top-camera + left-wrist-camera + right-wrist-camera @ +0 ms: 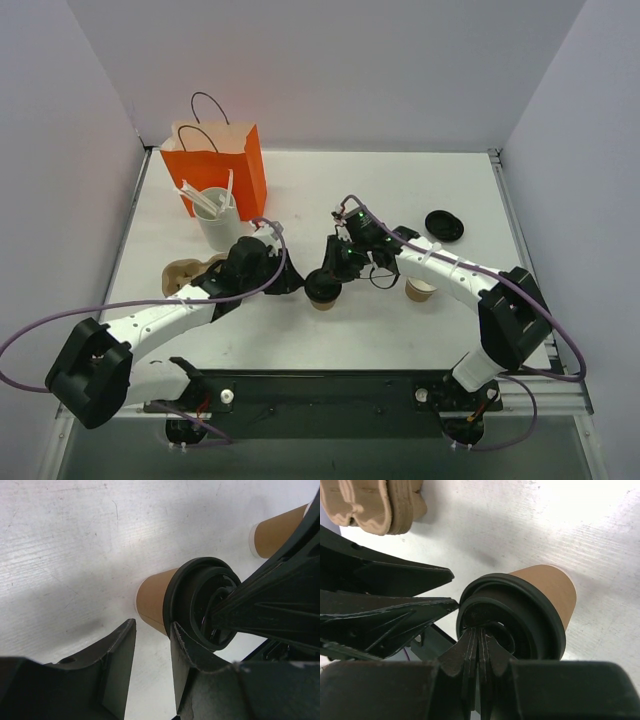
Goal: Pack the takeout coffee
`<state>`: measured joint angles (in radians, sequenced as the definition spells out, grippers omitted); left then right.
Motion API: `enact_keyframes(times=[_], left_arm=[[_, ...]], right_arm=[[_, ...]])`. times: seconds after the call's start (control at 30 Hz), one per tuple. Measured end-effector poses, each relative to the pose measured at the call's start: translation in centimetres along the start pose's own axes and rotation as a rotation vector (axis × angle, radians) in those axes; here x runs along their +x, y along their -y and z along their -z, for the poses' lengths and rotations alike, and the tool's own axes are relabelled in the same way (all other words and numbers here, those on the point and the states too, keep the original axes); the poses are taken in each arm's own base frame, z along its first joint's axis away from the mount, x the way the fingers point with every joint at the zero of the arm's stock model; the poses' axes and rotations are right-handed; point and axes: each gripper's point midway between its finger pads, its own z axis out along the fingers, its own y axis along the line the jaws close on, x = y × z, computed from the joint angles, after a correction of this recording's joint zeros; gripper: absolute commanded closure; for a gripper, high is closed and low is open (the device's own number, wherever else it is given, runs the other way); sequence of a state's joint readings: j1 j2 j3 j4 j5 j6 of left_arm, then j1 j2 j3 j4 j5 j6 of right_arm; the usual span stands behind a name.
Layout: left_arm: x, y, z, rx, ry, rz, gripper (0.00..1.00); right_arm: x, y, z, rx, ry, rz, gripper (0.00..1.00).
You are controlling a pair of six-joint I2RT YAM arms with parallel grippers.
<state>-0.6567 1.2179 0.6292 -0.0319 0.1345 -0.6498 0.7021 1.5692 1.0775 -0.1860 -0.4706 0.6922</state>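
The coffee cup (323,288), tan paper with a black lid, stands upright about midway along the bench (330,190), somewhat nearer the near edge than the far one. The right hand (479,640) is over it, its fingers pressed together and their tips resting on the recessed top of the lid. It grips nothing, and I judge it is there to press the lid home or to steady the cup. The left hand (153,630) is at the cup's left side with its fingers spread. One fingertip lies against or just beside the lid rim, and the cup is not yet between the fingers, so this looks like lining up for a side grasp. The orange bag (215,165) stands open at the far left corner, well apart from the cup, with a white cup of stirrers (217,218) just in front of it. An unlidded tan cup (420,291) stands toward the right, and a spare black lid (444,225) lies beyond it. Packing has not begun. The risk is tipping the cup if the hands push unevenly.
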Motion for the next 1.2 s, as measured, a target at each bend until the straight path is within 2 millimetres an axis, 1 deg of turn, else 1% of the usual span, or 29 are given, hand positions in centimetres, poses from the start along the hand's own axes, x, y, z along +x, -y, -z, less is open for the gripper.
enact_keyframes(times=[0.1, 0.23, 0.43, 0.67, 0.8, 0.97, 1.2], left_arm=[[-0.2, 0.1, -0.4, 0.014, 0.013, -0.001, 0.56], [-0.1, 0.0, -0.8, 0.018, 0.022, 0.010, 0.56], [-0.5, -1.0, -1.0, -0.032, 0.072, 0.029, 0.57], [-0.6, -1.0, -1.3, -0.047, 0.123, 0.041, 0.57], [-0.4, -0.5, -1.3, -0.051, 0.142, 0.037, 0.57], [-0.1, -0.5, -0.5, -0.069, 0.137, 0.030, 0.55], [1.0, -0.2, 2.1, -0.064, 0.082, 0.010, 0.53]], right_arm=[[0.4, 0.5, -0.4, -0.001, -0.001, -0.001, 0.97], [0.4, 0.3, -0.8, -0.035, 0.011, -0.004, 0.98], [0.5, -0.2, -1.3, -0.101, 0.039, -0.013, 0.98], [0.4, -0.1, -1.4, -0.140, 0.075, -0.024, 0.98], [0.7, 0.0, -1.3, -0.151, 0.088, -0.026, 0.98], [0.6, 0.0, -1.2, -0.156, 0.102, -0.026, 0.98], [0.6, 0.3, -1.0, -0.153, 0.120, -0.027, 0.98]])
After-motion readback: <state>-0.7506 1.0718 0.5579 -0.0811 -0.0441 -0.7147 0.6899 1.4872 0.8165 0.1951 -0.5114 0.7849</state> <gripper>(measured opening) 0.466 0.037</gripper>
